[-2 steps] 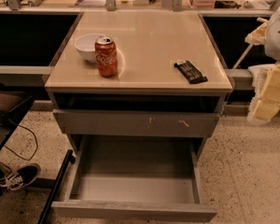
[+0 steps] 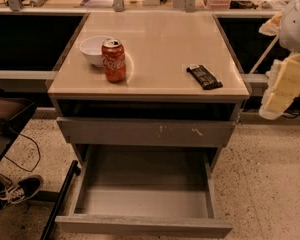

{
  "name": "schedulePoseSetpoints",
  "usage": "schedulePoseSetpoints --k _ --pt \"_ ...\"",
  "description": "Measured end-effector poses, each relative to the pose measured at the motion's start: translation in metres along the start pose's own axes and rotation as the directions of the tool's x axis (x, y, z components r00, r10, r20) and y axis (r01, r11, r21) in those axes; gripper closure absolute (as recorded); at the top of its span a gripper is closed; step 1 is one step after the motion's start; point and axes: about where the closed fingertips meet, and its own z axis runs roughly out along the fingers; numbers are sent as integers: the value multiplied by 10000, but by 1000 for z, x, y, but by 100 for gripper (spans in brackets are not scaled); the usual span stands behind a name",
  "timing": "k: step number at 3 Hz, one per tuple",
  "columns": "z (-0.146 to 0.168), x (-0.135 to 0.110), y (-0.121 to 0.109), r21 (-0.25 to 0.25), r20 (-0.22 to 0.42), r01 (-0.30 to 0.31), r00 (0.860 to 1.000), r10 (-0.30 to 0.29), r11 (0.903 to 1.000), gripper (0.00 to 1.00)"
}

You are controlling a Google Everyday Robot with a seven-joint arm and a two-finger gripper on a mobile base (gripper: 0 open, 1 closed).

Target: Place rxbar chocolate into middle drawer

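Observation:
The rxbar chocolate (image 2: 204, 77) is a flat black bar lying on the right part of the beige cabinet top (image 2: 160, 44). The middle drawer (image 2: 145, 225) is pulled out below, and its smooth grey floor holds nothing. My gripper (image 2: 282, 86) is a pale yellowish shape at the right edge of the view. It hangs beside the cabinet, to the right of the bar and apart from it, holding nothing that I can see.
A red soda can (image 2: 114, 60) and a white bowl (image 2: 94, 50) stand on the left of the top. A shut drawer front with pale scratch marks (image 2: 145, 132) sits above the open drawer. A shoe (image 2: 17, 189) and a cable lie at the left.
My gripper has shifted slightly up and to the left. The bar, can, bowl and drawer have not moved.

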Motion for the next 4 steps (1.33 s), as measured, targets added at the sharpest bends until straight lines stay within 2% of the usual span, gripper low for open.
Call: schedulePoseSetpoints --k 1,2,3,4 --pt "12 -5 -36 60 82 100 9999 -100 9999 0" --pt "42 -14 -104 199 -446 41 9990 -32 9998 0" --pt "42 -14 -104 199 -444 41 9990 -32 9998 0" --pt "57 -15 -123 201 44 38 10000 -39 9998 0"
